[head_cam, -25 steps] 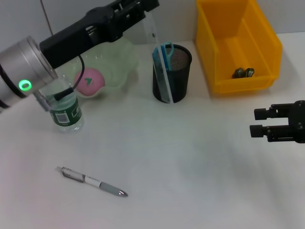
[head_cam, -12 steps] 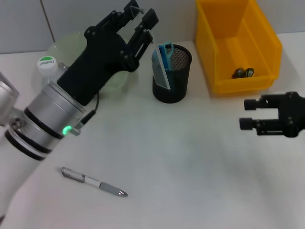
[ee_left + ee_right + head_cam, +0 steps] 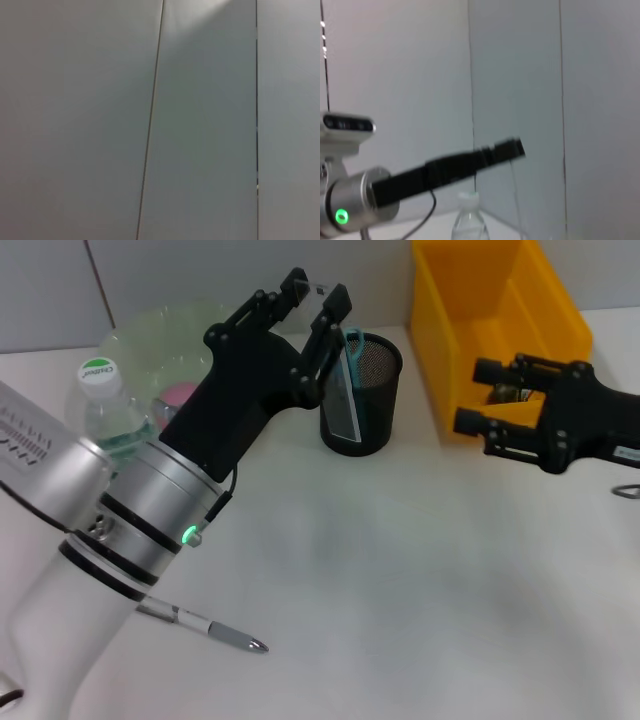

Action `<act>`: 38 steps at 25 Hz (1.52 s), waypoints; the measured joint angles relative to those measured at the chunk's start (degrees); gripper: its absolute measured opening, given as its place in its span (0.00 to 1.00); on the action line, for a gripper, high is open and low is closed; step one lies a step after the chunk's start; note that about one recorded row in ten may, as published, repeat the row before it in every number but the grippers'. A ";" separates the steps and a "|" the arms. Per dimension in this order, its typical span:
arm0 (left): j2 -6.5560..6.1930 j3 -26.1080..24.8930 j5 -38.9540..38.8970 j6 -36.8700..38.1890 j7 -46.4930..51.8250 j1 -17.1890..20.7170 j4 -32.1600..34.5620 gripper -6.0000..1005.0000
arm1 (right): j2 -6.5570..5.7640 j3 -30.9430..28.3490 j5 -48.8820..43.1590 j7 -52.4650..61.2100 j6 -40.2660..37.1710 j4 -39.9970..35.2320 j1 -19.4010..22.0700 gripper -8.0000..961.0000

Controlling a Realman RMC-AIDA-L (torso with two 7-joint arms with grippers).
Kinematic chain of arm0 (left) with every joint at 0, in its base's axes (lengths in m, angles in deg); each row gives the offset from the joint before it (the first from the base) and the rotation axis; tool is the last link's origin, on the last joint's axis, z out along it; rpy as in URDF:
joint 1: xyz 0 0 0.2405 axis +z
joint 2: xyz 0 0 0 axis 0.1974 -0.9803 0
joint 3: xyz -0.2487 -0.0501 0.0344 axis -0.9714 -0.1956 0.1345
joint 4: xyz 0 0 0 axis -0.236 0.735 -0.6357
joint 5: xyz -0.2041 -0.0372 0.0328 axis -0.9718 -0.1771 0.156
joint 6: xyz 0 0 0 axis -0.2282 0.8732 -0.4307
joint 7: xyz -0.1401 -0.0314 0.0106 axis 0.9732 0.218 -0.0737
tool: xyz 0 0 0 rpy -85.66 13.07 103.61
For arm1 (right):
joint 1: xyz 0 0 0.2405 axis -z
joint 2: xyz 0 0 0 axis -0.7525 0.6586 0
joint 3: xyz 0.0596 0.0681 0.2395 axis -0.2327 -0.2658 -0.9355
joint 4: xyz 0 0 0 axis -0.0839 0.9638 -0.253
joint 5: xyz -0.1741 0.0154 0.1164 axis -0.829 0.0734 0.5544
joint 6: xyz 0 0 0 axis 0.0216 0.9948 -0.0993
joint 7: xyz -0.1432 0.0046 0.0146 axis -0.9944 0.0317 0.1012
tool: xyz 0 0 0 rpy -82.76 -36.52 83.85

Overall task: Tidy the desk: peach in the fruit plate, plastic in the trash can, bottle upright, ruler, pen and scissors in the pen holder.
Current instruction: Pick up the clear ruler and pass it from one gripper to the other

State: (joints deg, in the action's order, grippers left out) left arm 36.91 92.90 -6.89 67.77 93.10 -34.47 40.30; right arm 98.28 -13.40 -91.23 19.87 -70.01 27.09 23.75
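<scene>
In the head view my left gripper (image 3: 315, 290) is closed on the clear ruler just above the black mesh pen holder (image 3: 372, 400). The clear ruler (image 3: 345, 390) hangs in front of the holder, its top end between the fingers. The teal-handled scissors (image 3: 353, 340) stand in it. On the near table lies the pen (image 3: 215, 628). The bottle (image 3: 105, 405) stands upright beside the green fruit plate (image 3: 160, 325). There the pink peach (image 3: 178, 393) peeks out behind my left arm. My right gripper (image 3: 470, 395) is open in front of the yellow trash can (image 3: 500, 310), partly hiding a dark item (image 3: 506, 393) inside.
My left arm crosses the table's left half, from the near left corner up to the holder. The right wrist view shows that arm and the bottle's cap (image 3: 468, 197) against a grey wall. Grey wall fills the left wrist view.
My left arm has swung lower across the table, uncovering the bottle, its gripper still on the ruler's top. My right gripper moved left and farther away, up to the trash can.
</scene>
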 joint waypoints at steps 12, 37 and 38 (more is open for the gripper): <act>-0.01 3.56 -6.99 -4.52 -6.72 -0.40 3.16 0.39 | 0.39 0.62 6.44 -17.82 6.00 17.17 -5.97 0.68; 0.00 10.02 -18.39 -6.01 -18.46 -1.38 6.28 0.39 | 0.73 0.08 10.14 -30.59 11.55 30.49 -12.18 0.63; 0.00 10.02 -18.39 -6.01 -18.46 -1.38 6.28 0.39 | 0.73 0.08 10.15 -30.59 11.55 30.61 -12.19 0.63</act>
State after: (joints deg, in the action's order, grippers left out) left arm 36.90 102.92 -25.28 61.76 74.65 -35.84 46.58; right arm 99.01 -13.32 -81.08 -10.73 -58.45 57.70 11.56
